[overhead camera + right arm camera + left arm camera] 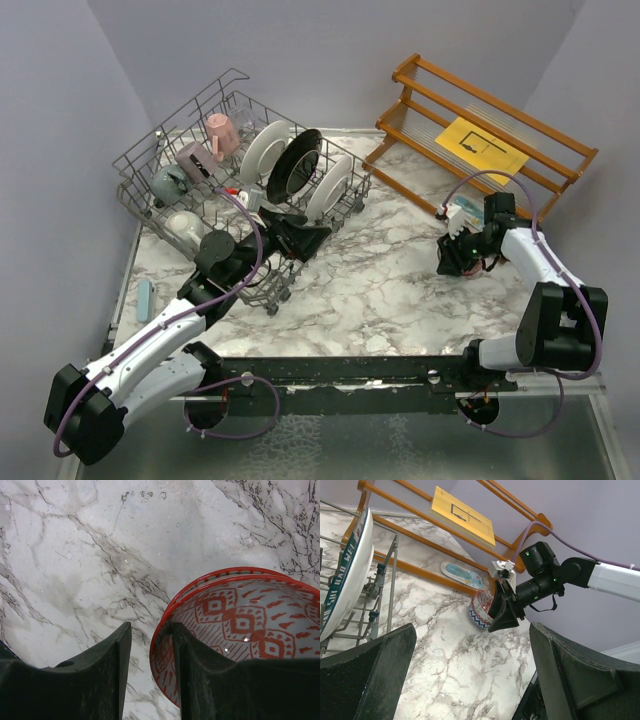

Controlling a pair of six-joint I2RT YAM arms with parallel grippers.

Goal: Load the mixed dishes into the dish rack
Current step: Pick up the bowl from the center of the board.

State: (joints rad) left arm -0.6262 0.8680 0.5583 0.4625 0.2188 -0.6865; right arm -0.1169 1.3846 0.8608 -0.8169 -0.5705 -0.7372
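Biggest thing here is the marble table point(390, 300), which fills most of the overhead view. The dish rack point(135, 170) sits in the upper left of it, a grey wire basket that's fairly loaded. Up in the upper right is the wooden shelf point(560, 150), with a yellow sheet point(480, 145) lying on its slats.

Inside the rack, three plates stand on edge in a row along the right-hand side. There's a white plate point(262, 150), then the black-rimmed plate point(297, 165), then a second white plate point(331, 188). Left of them are the mugs. The pink mug point(222, 132) is at the back, with the mauve mug point(197, 158) just in front of it. The grey-teal mug point(168, 183) is further left, and the cream mug point(185, 228) is at the near left corner.

The patterned bowl point(240, 625) isn't in the rack. It's on bare marble right of centre, well apart from the rack and near the shelf's lower rail (from overhead it's almost hidden under the arm).

The right gripper point(151, 630) is down on the bowl, fingers narrow, one outside the rim and one inside. A sliver of marble shows between the outer finger and the bowl wall, so I can't tell if it's actually pinching.

The left gripper point(472, 630) hangs at the rack's near right corner, jaws spread wide with nothing between them.
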